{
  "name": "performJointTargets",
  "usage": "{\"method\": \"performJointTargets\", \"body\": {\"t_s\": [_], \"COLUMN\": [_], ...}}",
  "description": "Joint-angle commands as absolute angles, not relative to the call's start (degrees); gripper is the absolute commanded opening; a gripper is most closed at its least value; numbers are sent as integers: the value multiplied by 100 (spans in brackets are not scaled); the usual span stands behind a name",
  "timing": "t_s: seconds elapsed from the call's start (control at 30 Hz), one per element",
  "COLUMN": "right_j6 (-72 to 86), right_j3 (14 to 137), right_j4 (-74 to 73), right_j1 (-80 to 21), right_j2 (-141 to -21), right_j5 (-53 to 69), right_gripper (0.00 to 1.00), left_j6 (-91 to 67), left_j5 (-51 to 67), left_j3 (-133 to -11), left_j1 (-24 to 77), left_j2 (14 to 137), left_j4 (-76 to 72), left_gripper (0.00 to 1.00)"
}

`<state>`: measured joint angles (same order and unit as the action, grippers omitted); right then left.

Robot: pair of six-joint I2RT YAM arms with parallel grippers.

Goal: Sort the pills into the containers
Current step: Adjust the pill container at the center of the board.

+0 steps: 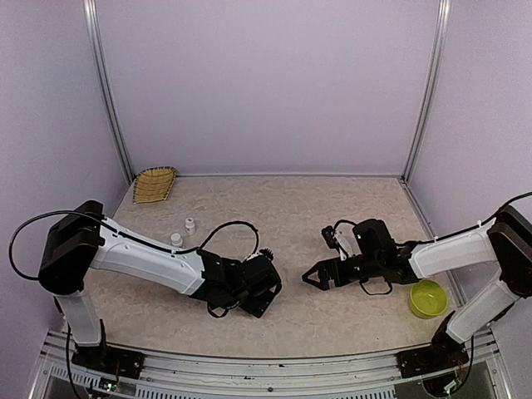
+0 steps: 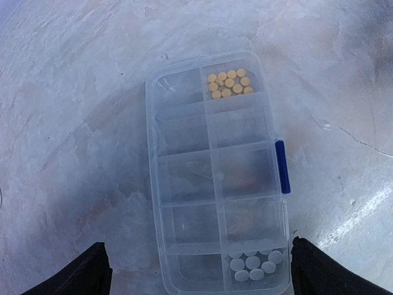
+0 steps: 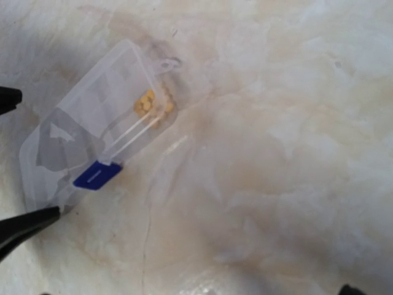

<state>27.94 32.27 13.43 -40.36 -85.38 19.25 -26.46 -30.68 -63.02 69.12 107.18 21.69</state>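
Pills sit in two cells of the clear organizer box [image 2: 183, 167], which lies flat on the marbled table [image 2: 67, 117]. A cluster of orange-yellow pills [image 2: 229, 83] fills a corner cell at one end of the box. A cluster of pale pills [image 2: 253, 265] fills the corner cell at the other end, on the same long side, which carries the blue latch [image 2: 281, 166]. The left gripper [image 2: 199, 269] hangs over the box's pale-pill end with its jaws spread wide, one finger outside each long side of the box, gripping nothing. The right gripper [image 1: 313, 278] is apart from the box, its jaws likewise spread wide and empty. Its wrist view shows the box lying slantwise ahead, with the orange-yellow cluster and the latch plain to see. From above, the box is hidden beneath the left gripper, and a yellow-green bowl [image 1: 427, 298] stands well apart from the box, beyond the right gripper.
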Motion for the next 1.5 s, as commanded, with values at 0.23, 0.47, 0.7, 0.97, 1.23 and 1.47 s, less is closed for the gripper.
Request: {"method": "performJointTargets", "body": {"t_s": [0.23,0.47,0.7,0.97,1.23,1.47], "right_j6": [2778,2771,2770,2795,2833,2838], "right_j3": [3287,3355,3386,3345,3326,3262], "right_j4": [1349,1329,1345,1435,1494,1486], "right_j1": [-3990,-3990,-3990,-3990,-3990,-3990], "right_j2": [-8596,-8653,-8733,-8795,-8839,-8778], "right_j5": [1948,1985,1987,2009,2048,2004], "right_gripper": [100,100,100,100,100,100], "left_j6": [-2576,-2601,-2575,-2616,-2540,-2457], "left_j5": [-3217,-3266,-3328,-3398,-3430,-3179], "left_j3": [-5998,-5855,-5765,-5606,-5542,-5452], "left_j1": [6726,6618,6498,6310,6143,6043], "left_j2": [10293,10164,10136,10034,10015,10009], "left_j4": [2271,2294,2276,2311,2202,2031], "left_gripper": [99,99,99,99,99,95]}}
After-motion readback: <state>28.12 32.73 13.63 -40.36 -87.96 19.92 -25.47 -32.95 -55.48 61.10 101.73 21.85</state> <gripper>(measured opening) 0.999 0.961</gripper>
